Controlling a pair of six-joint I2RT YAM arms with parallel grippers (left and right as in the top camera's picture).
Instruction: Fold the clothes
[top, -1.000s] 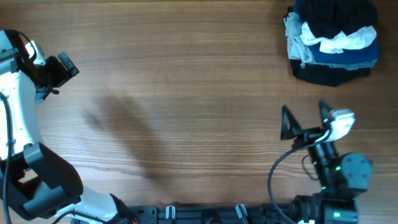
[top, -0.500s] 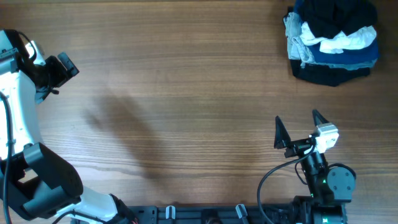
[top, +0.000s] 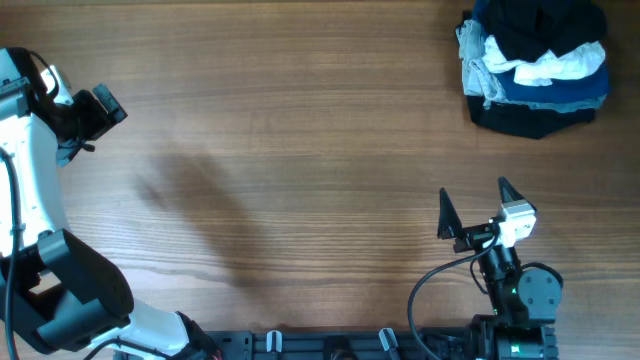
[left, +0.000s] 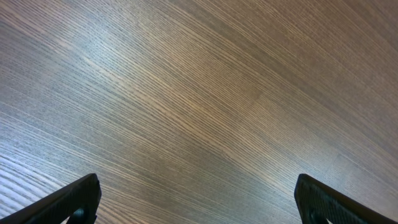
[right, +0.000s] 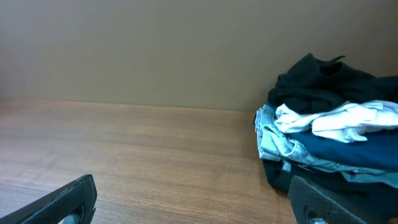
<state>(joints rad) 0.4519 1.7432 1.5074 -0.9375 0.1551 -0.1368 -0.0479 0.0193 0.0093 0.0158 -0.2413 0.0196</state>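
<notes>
A pile of clothes (top: 535, 68), black, navy, white and pale blue pieces heaped together, lies at the far right corner of the wooden table (top: 300, 150). It also shows in the right wrist view (right: 329, 140), ahead and to the right of the fingers. My right gripper (top: 475, 205) is open and empty near the front right edge, well short of the pile. My left gripper (left: 199, 202) is open and empty over bare wood; in the overhead view the left arm's wrist (top: 95, 108) is raised at the far left.
A rail with clips (top: 330, 345) runs along the table's front edge. The left arm's base (top: 229, 344) stands at the front left corner. A plain brown wall (right: 155, 50) rises behind the table.
My right gripper has drawn back toward the front edge and slightly left, away from the pile. The left arm has not moved.
</notes>
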